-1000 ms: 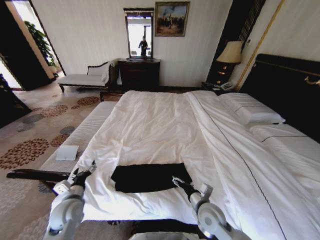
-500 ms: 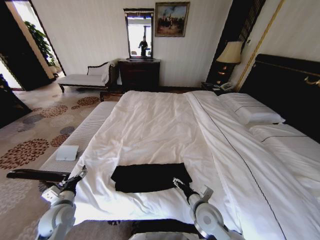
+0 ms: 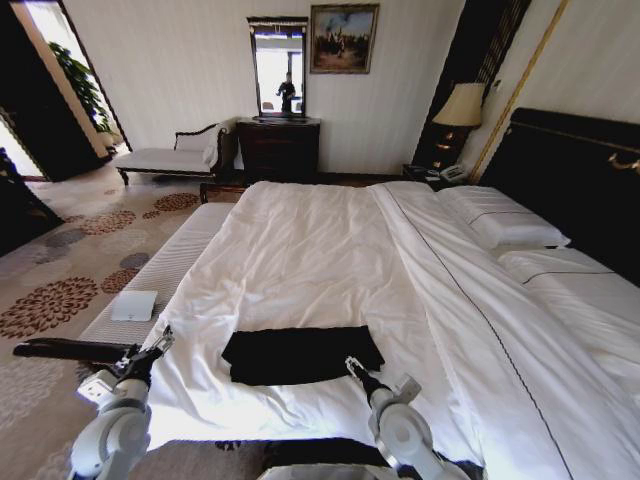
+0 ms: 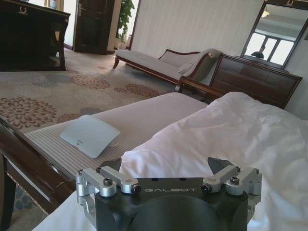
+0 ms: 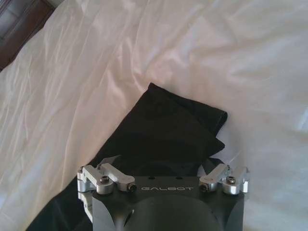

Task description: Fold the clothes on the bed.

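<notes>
- One black T-shirt (image 3: 300, 354) lies lower centre in our head view, near the side edge of the bed (image 3: 320, 250) closest to us, already a flat, compact rectangle on the white sheet; no lettering shows on the upper face.
- Our right gripper (image 3: 351, 364) sits at lower centre-right of the head view, its tip just beside the shirt's near right corner. In the right wrist view the jaws stand apart with nothing between them, and the dark fabric (image 5: 163, 134) lies directly ahead.
- Our left gripper (image 3: 160, 338) is at the lower left of the head view, over the left edge of the sheet and well apart from the shirt. The left wrist view shows its jaws spread wide and empty, looking across the rumpled sheet (image 4: 231, 130) toward a bench (image 4: 144, 115) with a pale flat pad (image 4: 90, 134) on it.
- We judge the shirt to be light, soft and limp: it will sag and drape from any pinch, and layers may slide over each other or drag the loose sheet along.
- We would take hold at a corner or along a folded edge, pinching through all layers but not the sheet beneath.
- By the look of it, the fold is largely done; we cannot tell whether another fold is intended.
- Behind the bed, at the top of the head view, stand a dresser (image 3: 278, 148) and a chaise longue (image 3: 170, 157).
</notes>
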